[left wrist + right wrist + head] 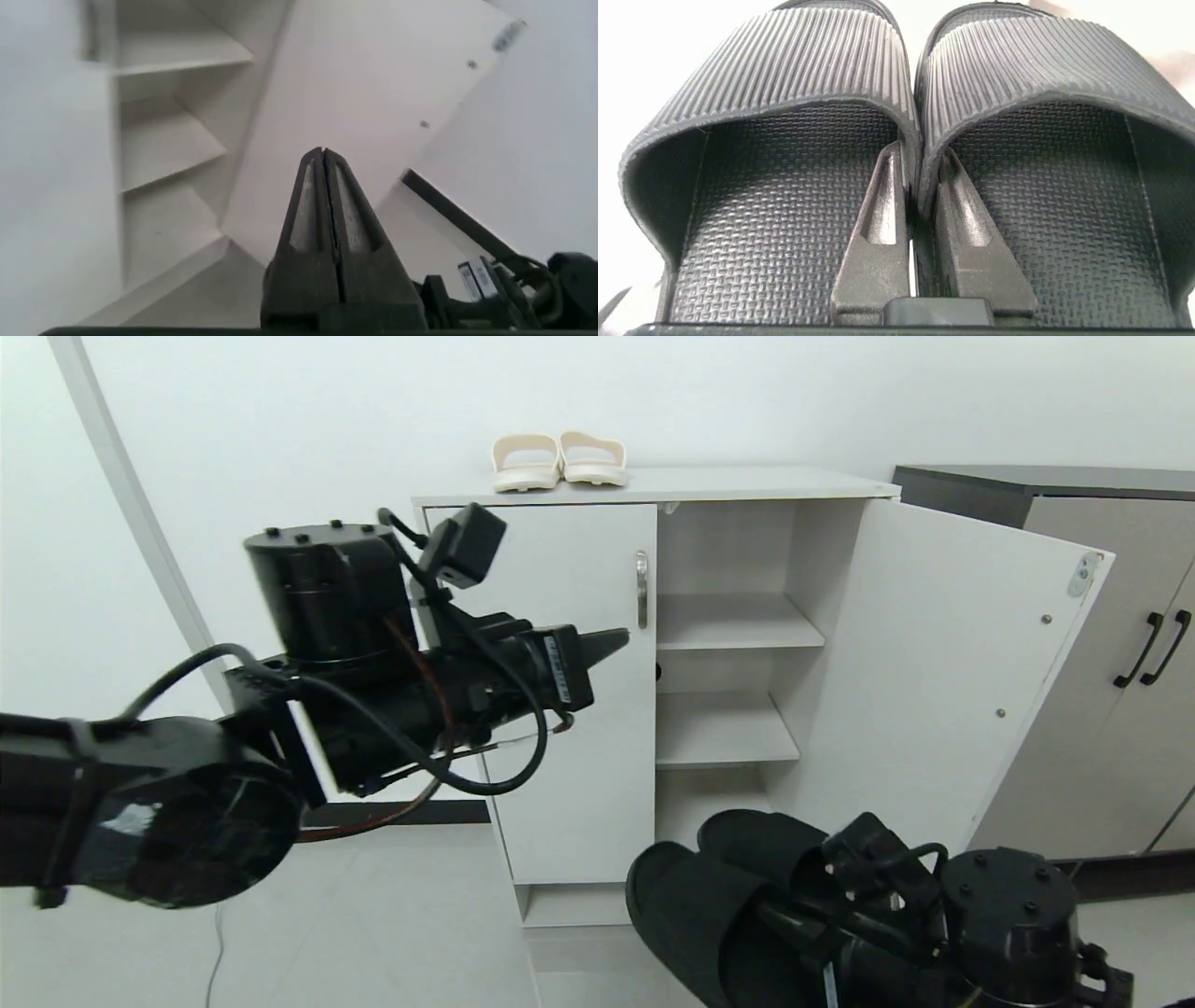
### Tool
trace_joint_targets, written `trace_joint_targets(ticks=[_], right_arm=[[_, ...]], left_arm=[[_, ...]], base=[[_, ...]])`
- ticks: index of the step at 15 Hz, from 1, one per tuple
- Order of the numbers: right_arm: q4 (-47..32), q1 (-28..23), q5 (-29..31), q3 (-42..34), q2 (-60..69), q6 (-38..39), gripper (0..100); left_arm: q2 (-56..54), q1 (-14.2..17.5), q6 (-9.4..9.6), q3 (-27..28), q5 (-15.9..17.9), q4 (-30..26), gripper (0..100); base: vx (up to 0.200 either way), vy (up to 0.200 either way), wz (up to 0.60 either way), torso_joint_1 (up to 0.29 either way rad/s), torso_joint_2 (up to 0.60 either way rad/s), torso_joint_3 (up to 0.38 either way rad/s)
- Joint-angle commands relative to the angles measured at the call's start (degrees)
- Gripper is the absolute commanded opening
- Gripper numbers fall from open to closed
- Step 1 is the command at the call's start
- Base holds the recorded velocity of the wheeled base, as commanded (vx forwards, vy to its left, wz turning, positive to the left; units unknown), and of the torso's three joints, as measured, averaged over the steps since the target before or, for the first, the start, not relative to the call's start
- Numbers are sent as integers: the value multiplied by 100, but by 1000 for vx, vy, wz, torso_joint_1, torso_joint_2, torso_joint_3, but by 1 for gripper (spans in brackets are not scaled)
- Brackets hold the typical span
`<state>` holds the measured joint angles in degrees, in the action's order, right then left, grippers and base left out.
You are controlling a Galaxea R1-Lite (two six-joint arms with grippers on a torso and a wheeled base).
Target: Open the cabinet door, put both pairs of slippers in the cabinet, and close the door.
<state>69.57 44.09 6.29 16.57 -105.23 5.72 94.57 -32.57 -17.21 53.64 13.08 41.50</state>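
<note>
A bare indoor room: white wall (280,420), tiled floor (392,915), white cabinet (579,784), grey cupboard (1102,775).

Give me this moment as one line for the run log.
cabinet door: open | right gripper: shut on black slippers, low before cabinet | left gripper: shut, empty | beige slippers: on cabinet top

left gripper (322,151) raised, fingers (304,219) pressed together (empty) | right gripper (922,159) low, fingers (876,238) seemingly pinching black slippers (785,103)
</note>
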Motion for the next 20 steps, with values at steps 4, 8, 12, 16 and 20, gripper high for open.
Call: trace_joint_targets(ticks=[4, 8, 12, 16, 20], right_arm=[[-14, -331, 1349, 1244, -1000, 26, 0], [-49, -349, 1577, 1393, -1079, 35, 0], [-31, -296, 1577, 1376, -1131, 35, 0], [-5, -147, 1647, 1288, -1114, 26, 0], [4, -147, 1656, 1279, -1105, 26, 0]], left_arm=[[-2347, 287, 693, -2024, -1519, -54, 0], [-4940, 1051, 1888, -4142, -3092, -608, 0], [-7480, 2431, 1862, -4696, -3101, -2418, 0], [-9123, 3082, 1774, -4793, -3066, -4246, 0], [-9449, 3266, 1642, -5294, -3110, -4062, 0]], base=[[0, 0, 0, 0, 0, 0], [0, 0, 0, 0, 0, 0], [0, 0, 0, 0, 0, 0], [0, 0, 0, 0, 0, 0], [0, 0, 0, 0, 0, 0]])
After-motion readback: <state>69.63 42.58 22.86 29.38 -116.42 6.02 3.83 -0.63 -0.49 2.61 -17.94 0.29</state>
